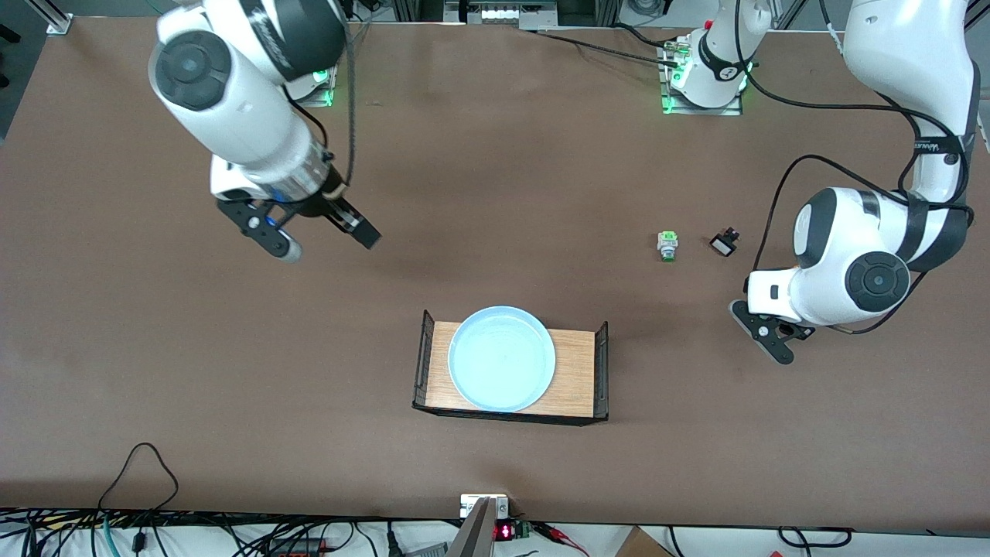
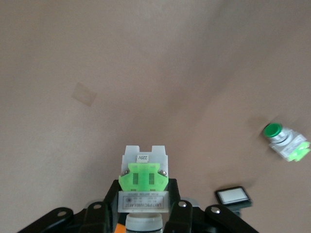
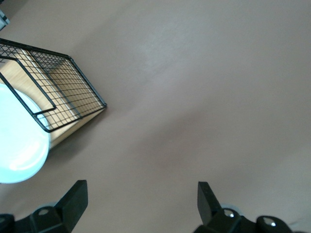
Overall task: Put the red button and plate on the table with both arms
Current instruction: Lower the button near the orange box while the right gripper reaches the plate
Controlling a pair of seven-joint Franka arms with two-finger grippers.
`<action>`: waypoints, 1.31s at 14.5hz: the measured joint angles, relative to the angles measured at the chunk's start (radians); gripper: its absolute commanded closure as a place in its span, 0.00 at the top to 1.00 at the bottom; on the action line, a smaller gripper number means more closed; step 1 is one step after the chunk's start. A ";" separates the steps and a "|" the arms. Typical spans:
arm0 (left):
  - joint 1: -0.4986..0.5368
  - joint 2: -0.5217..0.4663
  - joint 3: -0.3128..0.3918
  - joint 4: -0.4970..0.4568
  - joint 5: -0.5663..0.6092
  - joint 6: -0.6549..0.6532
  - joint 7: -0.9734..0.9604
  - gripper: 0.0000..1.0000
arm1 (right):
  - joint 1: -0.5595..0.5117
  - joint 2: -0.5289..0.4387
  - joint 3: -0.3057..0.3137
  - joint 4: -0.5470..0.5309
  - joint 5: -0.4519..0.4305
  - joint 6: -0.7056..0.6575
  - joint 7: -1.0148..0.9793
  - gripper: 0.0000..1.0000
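My left gripper (image 2: pixel 144 195) is shut on the red button (image 2: pixel 144 175). Only the button's bright green block and silvery body show, and its cap is hidden in the jaws. In the front view this gripper (image 1: pixel 766 336) hangs low over the table (image 1: pixel 495 193) toward the left arm's end, mostly hidden under its wrist. The pale blue plate (image 1: pixel 501 357) lies on a small light-wood tray (image 1: pixel 578 375), nearer the front camera. My right gripper (image 1: pixel 331 246) stands open and holds nothing, above bare table toward the right arm's end. In its wrist view (image 3: pixel 142 190) the plate (image 3: pixel 19 150) shows at the edge.
A green-capped switch (image 1: pixel 667 246) and a tiny black switch with a white face (image 1: pixel 723 244) lie on the table near the left gripper, also in the left wrist view: green-capped switch (image 2: pixel 284 141), black switch (image 2: pixel 234 196). The tray has black mesh ends (image 3: pixel 63 87). Cables run along the near table edge.
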 measured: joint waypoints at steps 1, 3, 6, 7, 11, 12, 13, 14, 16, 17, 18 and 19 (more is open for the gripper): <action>0.014 0.001 0.000 -0.048 0.000 0.075 0.051 0.27 | 0.012 0.026 0.000 0.001 0.003 0.041 0.038 1.00; 0.044 0.004 0.000 -0.143 0.000 0.232 0.134 0.27 | 0.040 0.080 0.000 0.006 0.021 0.138 0.115 1.00; 0.084 0.025 0.000 -0.220 0.000 0.368 0.182 0.30 | 0.098 0.154 0.000 0.035 0.031 0.254 0.225 1.00; 0.089 0.035 0.000 -0.224 0.000 0.385 0.185 0.30 | 0.113 0.175 0.000 0.048 0.031 0.283 0.259 1.00; 0.090 0.061 -0.006 -0.226 -0.047 0.425 0.180 0.30 | 0.124 0.219 -0.003 0.080 0.032 0.354 0.326 1.00; 0.090 0.061 -0.009 -0.227 -0.082 0.429 0.178 0.31 | 0.124 0.224 -0.005 0.082 0.033 0.366 0.331 1.00; 0.090 0.062 -0.013 -0.228 -0.100 0.437 0.174 0.35 | 0.123 0.230 -0.007 0.087 0.041 0.377 0.341 1.00; 0.089 0.065 -0.015 -0.229 -0.106 0.447 0.166 0.44 | 0.123 0.241 -0.007 0.097 0.056 0.393 0.359 1.00; 0.089 0.072 -0.016 -0.232 -0.109 0.456 0.158 1.00 | 0.124 0.277 -0.007 0.132 0.082 0.424 0.402 1.00; 0.089 0.075 -0.017 -0.232 -0.109 0.457 0.158 1.00 | 0.124 0.295 -0.007 0.147 0.087 0.434 0.415 1.00; 0.089 0.076 -0.017 -0.232 -0.109 0.457 0.158 1.00 | 0.124 0.312 -0.008 0.157 0.089 0.441 0.421 1.00; 0.088 0.076 -0.018 -0.232 -0.109 0.457 0.158 1.00 | 0.123 0.325 -0.008 0.164 0.089 0.444 0.427 1.00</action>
